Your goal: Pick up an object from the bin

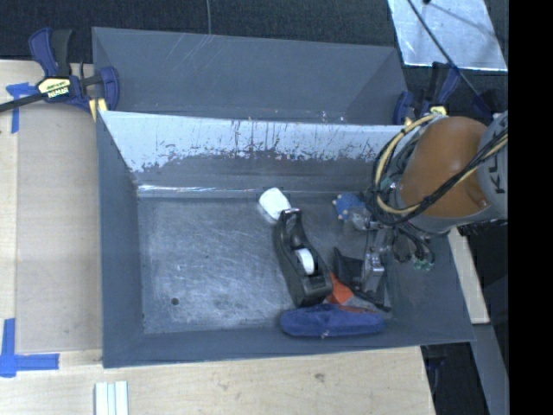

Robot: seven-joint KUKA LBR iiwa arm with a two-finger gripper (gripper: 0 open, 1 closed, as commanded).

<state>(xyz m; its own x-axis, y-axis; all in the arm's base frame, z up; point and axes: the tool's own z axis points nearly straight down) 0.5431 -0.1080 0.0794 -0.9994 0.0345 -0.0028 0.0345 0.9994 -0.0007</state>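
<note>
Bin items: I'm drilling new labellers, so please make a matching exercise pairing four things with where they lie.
Things:
1. white cap
2. tape dispenser
3. long blue thing
4. orange piece

Places:
A. lowest in the view, lying crosswise
B. between the dispenser and the gripper
C. highest of the four in the view, just above the dispenser
D. mid-floor, lying slantwise, with a white roll in it

Pairs: 1-C, 2-D, 3-A, 4-B

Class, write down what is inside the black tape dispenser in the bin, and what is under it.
A white tape roll sits inside the black tape dispenser. Anything under it is covered by its body; an orange piece shows beside its lower end.
</note>
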